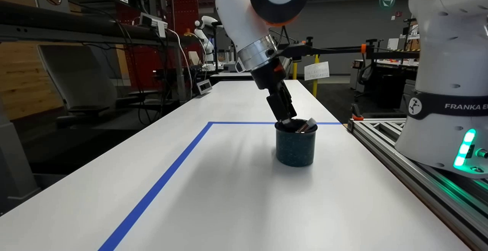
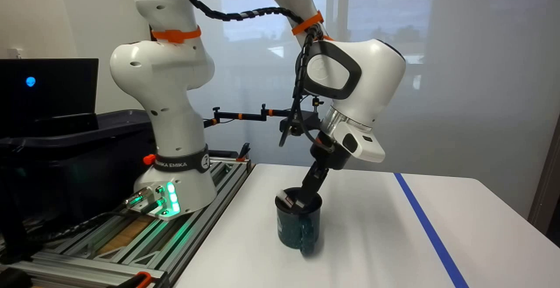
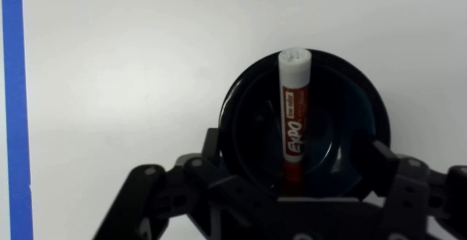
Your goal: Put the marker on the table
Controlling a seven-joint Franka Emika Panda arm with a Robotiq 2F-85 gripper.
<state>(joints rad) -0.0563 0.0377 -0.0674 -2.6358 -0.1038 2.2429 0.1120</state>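
While blue tape (image 1: pixel 162 184) runs back from the near part of the white table (image 1: pixel 236 213), the cup (image 1: pixel 295 150) stands upright farther in. Inside it leans the marker (image 3: pixel 294 123), its white end up past the rim. At the cup's mouth is the gripper (image 3: pixel 292 148), its jaws spread wide, the marker between them and held by neither. The arm (image 2: pixel 372 78) reaches out from its base (image 1: pixel 431 140), then folds back so that the gripper slants down toward the base. Far behind, another robot (image 1: pixel 207 39) stands.
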